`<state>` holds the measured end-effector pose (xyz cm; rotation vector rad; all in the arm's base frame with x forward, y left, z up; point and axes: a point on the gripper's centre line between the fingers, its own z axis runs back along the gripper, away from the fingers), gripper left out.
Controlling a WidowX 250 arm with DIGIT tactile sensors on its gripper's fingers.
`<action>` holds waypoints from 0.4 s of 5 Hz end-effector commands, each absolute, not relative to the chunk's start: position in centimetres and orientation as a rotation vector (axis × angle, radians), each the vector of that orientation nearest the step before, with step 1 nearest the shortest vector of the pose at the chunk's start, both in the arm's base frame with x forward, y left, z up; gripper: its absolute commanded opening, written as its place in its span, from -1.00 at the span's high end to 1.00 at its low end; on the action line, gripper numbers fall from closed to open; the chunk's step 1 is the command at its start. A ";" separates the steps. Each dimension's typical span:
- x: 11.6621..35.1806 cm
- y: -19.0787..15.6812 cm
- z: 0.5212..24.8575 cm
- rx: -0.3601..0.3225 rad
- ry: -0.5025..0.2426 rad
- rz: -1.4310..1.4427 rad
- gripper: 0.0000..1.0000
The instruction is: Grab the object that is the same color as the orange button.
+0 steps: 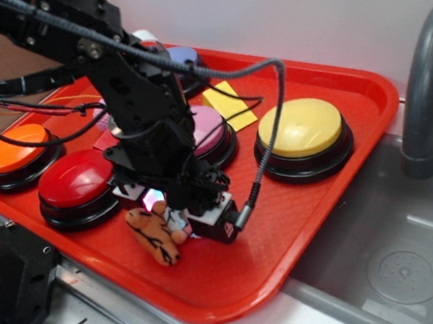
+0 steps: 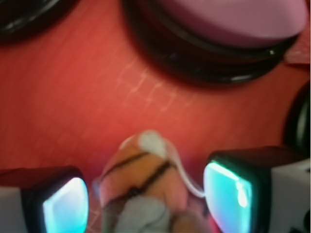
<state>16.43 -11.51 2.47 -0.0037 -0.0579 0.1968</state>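
The small orange plush tiger [image 1: 156,233] with black stripes lies on the red tray [image 1: 325,220] near its front edge. My gripper [image 1: 172,214] is lowered over it, open, with one finger on each side. In the wrist view the tiger [image 2: 146,179] sits between the two glowing pads [image 2: 65,206], with a gap on each side, and my gripper [image 2: 146,206] is not closed on it. The orange button [image 1: 18,149], an orange dome on a black base, stands at the tray's left end, well apart from the tiger.
A red button [image 1: 74,178] stands just left of the gripper, a pink button [image 1: 211,127] behind it, also in the wrist view [image 2: 233,19]. A yellow button [image 1: 300,127] is to the right, a yellow block [image 1: 229,102] behind. A sink [image 1: 400,258] and faucet [image 1: 427,83] are at the right.
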 end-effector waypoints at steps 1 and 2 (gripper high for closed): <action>16.0 -11.4 1.8 0.000 -0.055 0.202 1.00; 16.6 -10.5 3.4 -0.010 -0.053 0.207 1.00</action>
